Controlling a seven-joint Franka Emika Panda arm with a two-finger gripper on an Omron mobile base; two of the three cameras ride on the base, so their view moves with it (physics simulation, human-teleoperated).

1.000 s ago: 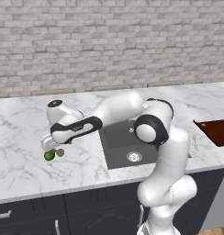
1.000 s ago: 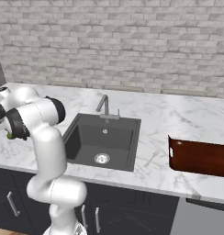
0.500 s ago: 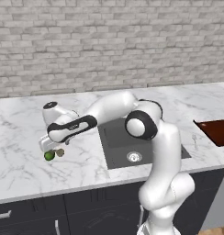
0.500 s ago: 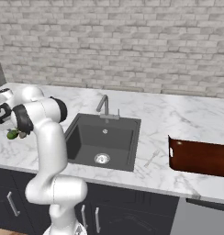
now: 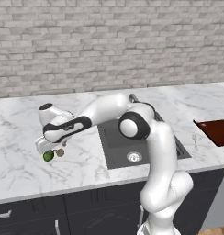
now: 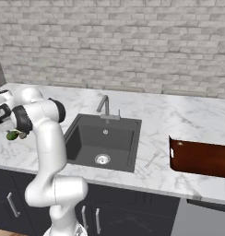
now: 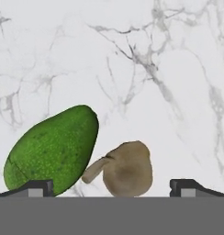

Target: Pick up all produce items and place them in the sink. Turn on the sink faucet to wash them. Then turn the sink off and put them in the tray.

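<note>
The end effector (image 7: 112, 187) is held fully open with nothing between its tips, poised just above the two produce items on the white marble worktop (image 5: 22, 160). Over the last second the elbow has been swung nearer the sink (image 5: 132, 147) while the hand was moved a little to the left, which suggests a final alignment before a first pick; nothing is judged to have been picked up yet. In the hand view the green avocado-like fruit (image 7: 52, 149) lies at about 9 o'clock of the tan lumpy piece (image 7: 125, 169), the two apparently touching. The faucet (image 6: 105, 107) is seen behind the basin, and the tray (image 6: 199, 159) is cut off at the right.
</note>
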